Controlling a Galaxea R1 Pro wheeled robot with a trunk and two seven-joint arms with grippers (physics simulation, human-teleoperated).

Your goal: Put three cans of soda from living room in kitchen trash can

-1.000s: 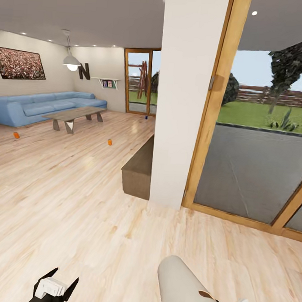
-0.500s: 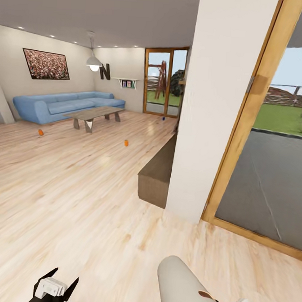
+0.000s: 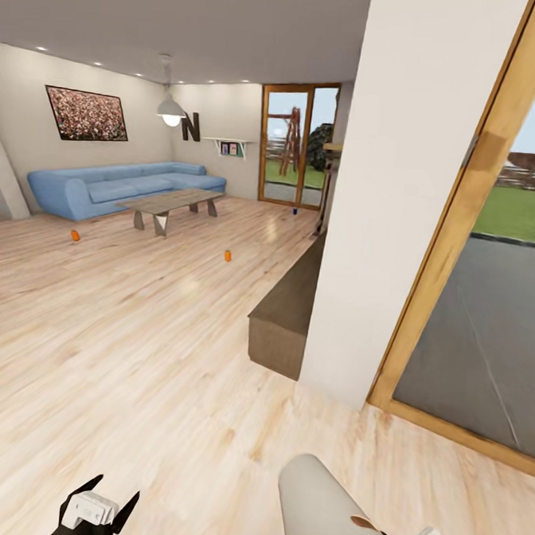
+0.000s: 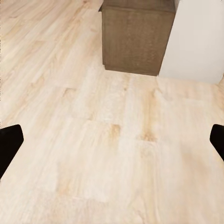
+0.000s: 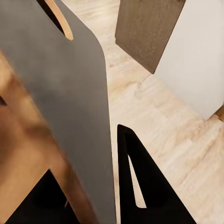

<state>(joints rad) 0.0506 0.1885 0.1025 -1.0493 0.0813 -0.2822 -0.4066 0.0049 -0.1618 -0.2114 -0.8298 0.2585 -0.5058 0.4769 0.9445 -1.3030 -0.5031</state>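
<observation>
the right pincer [image 5: 100, 196] grips the grey bin's wall [image 5: 60, 93] above pale wood floor [image 5: 154, 121].

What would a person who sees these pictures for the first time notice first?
Probably the grey trash can, low in the head view, gripped at its rim by the right hand. Next comes the blue sofa by the far wall, with two orange soda cans standing on the pale wood floor before it. The left hand hangs open.

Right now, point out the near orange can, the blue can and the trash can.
near orange can [image 3: 227, 256], head view, its orange side.
blue can [image 3: 294, 212], head view, its dark body, by the far glass door.
trash can [image 3: 315, 498], head view, its grey outer wall.
</observation>
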